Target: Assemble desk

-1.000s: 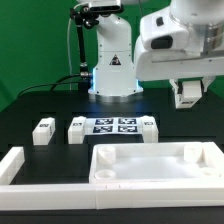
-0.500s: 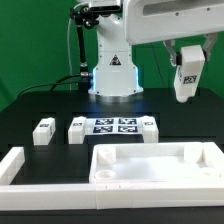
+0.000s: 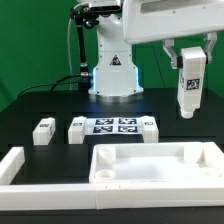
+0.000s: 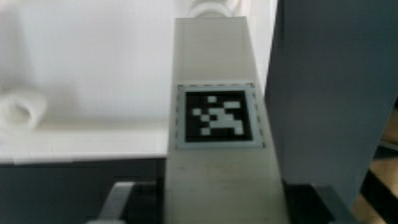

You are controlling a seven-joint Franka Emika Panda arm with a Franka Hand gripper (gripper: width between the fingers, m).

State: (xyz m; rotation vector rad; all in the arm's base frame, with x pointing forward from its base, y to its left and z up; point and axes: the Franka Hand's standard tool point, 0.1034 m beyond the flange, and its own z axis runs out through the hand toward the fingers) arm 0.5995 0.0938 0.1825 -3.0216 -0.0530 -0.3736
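Where the exterior view's left begins, a long white border rail (image 3: 12, 165) lies on the black table (image 3: 30, 105) and turns along the near edge. Just beyond it lies the first loose leg (image 3: 42, 131), a small white block, and near that the second loose leg (image 3: 76, 129), which sits just beside the marker board (image 3: 113, 125). At the board's other end lies the third loose leg (image 3: 149, 126), and the arm's white base (image 3: 112, 70) rises behind the board. Nearer the camera lies the tabletop (image 3: 140, 168), a wide white rimmed panel that reaches to the exterior view's right edge and has nothing fitted to it. High above its right end, clear of the table, hangs the held leg (image 3: 190, 88). It is upright, with a black-and-white tag facing the camera. The fingers (image 3: 172, 57) are closed on its upper end, one on either side. In the wrist view the held leg (image 4: 217, 90) fills the middle as a long pale bar bearing its tag (image 4: 217, 115), and a blurred white surface lies beyond it.
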